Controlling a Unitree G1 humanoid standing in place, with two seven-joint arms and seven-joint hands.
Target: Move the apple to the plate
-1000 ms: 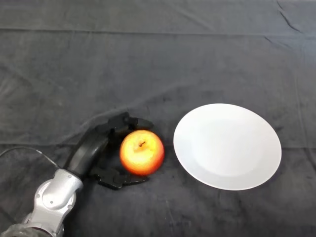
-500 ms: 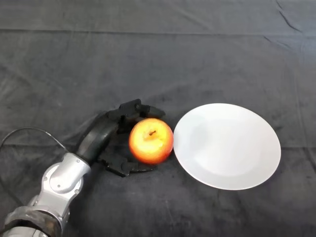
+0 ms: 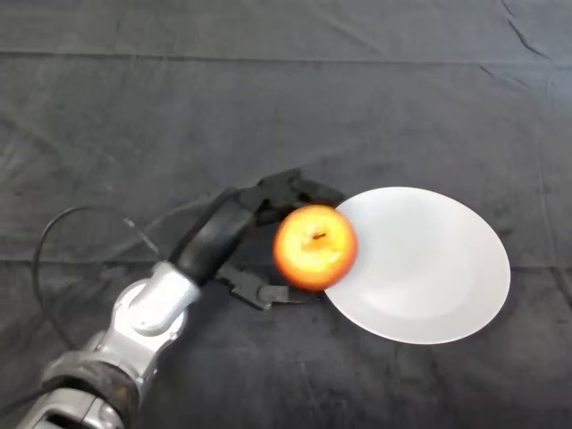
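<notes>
Apple (image 3: 315,247) sits in the grip of the left hand (image 3: 259,234), whose black fingers curl round it from the far side and the near side. It is red and yellow, stem dimple facing up, and it overlaps the left rim of the plate (image 3: 447,277); whether it rides just above the rim or already touches it cannot be told from this view.

Nearest the robot, the silver-grey arm (image 3: 152,308) comes in from the lower left and slants up to the right, ending at the hand just left of the plate.

The step in hand looks like the carry onto the plate, and it seems most of the way there. To do it well, the hand should take the apple further right, clear of the rim and over the flat middle of the plate, before letting it down. Released at the sloping edge, a round apple could roll back onto the cloth. Lowering it until it rests on the plate, then opening the fingers slowly, should keep it from being knocked or dragged out as the hand pulls away to the left.

Beyond, the desk (image 3: 268,98) is covered by a dark, lightly creased cloth, with a fold line running across its far side. Nothing of the room past the desk shows.
</notes>
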